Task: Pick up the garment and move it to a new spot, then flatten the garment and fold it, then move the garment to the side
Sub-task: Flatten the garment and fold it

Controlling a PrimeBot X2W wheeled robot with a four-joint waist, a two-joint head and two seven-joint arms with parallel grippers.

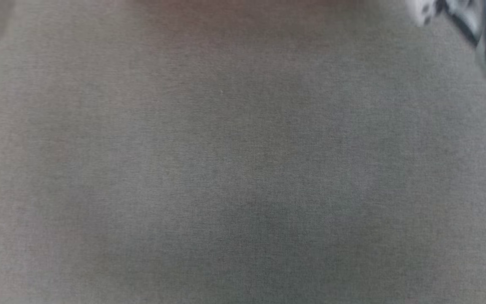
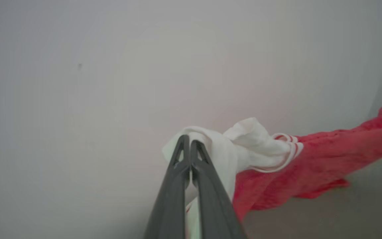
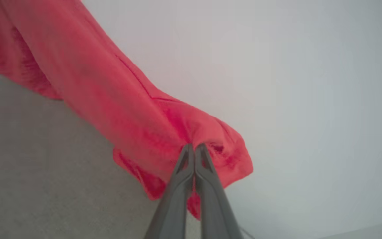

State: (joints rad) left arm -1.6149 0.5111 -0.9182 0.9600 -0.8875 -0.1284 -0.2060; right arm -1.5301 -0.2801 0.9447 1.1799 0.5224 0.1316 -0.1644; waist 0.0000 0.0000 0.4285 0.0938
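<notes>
Above the grey fabric surface (image 1: 243, 169), the red jersey (image 2: 313, 159) hangs stretched out, left gripper (image 2: 190, 141) jaws clamped on its white sleeve (image 2: 257, 146), right gripper (image 3: 194, 148) jaws pinching the red body.

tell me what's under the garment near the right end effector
A grey fabric surface lies below the garment, which the right end effector pinches. Whatever the red cloth covers is hidden.

Colours noted: garment (image 2: 313, 159) red in the body, sleeve (image 2: 254, 142) white, cuff trim (image 2: 292, 146) in thin red-and-white stripes. Left gripper (image 2: 190, 141) and right gripper (image 3: 194, 147): dark grey fingers. Surface (image 1: 243, 169): grey-brown, fine woven texture. Wall (image 2: 111, 83): plain pale grey-white.
</notes>
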